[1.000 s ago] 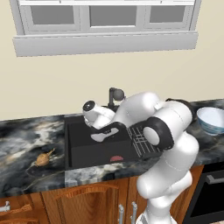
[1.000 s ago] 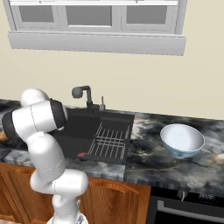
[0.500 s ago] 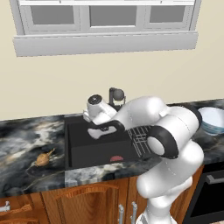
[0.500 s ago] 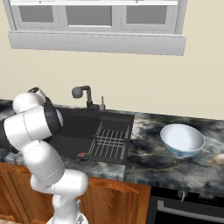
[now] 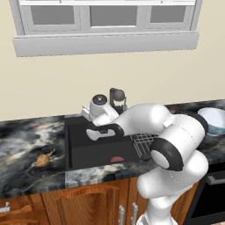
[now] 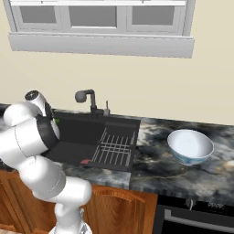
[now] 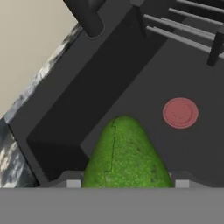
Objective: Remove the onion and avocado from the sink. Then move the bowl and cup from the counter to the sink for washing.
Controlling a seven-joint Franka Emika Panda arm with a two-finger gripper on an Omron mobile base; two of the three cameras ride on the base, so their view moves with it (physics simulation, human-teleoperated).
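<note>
Avocado (image 7: 124, 153): gripped in the pincer (image 7: 124, 183), lifted above the sink (image 7: 131, 87).
Onion (image 5: 42, 160): on the table (image 5: 26, 145).
Next: carry avocado toward 9 o'clock, set down.

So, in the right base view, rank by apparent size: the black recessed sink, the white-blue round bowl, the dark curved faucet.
1. Black recessed sink, largest.
2. White-blue round bowl.
3. Dark curved faucet, smallest, though it stands farther back, so nearness exaggerates the gap to the bowl.

Avocado (image 7: 126, 155) is bright speckled green, sink (image 7: 131, 87) flat black with a red drain disc (image 7: 180, 113). Counter (image 6: 183, 176) is marbled black-grey-white, onion (image 5: 42, 160) tan-orange, bowl (image 6: 190, 146) pale bluish-white.
</note>
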